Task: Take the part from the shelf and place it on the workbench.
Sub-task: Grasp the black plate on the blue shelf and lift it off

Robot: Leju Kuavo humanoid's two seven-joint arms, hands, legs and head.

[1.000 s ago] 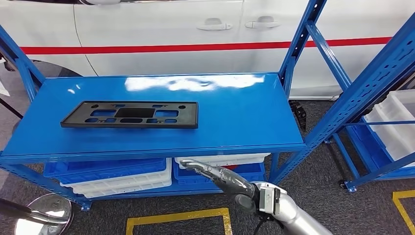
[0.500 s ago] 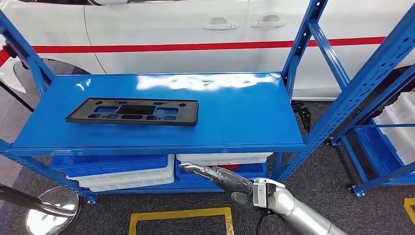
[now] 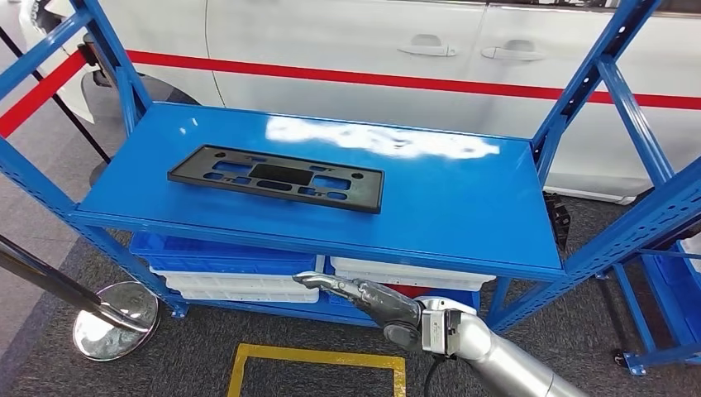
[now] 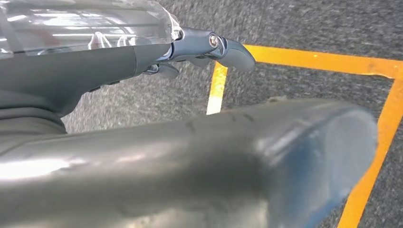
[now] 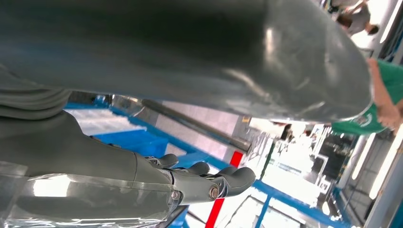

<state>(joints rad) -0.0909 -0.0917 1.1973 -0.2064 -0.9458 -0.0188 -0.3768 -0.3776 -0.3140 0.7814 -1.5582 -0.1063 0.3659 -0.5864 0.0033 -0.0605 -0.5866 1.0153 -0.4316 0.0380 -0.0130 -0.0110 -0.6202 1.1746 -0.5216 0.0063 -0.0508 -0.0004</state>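
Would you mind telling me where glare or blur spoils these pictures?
Head view: a white glare patch on the blue shelf top behind the sharp black part. Left wrist view: the left hand is a blurred bulk. Right wrist view: the background beyond the right hand is overexposed.

Bright, even overhead light in the head view, and a broad white glare streak smears across the back of the blue shelf (image 3: 331,198). The black part (image 3: 276,177) reads crisp with barely a shadow under it. Straight shelf posts bow slightly toward the frame corners. In the left wrist view, the thumb (image 4: 190,161) fills the lower frame, soft and out of focus, with a hot highlight at lower left. In the right wrist view, the background at right blows out to white, and the clear cover on the right hand (image 5: 119,175) catches reflections
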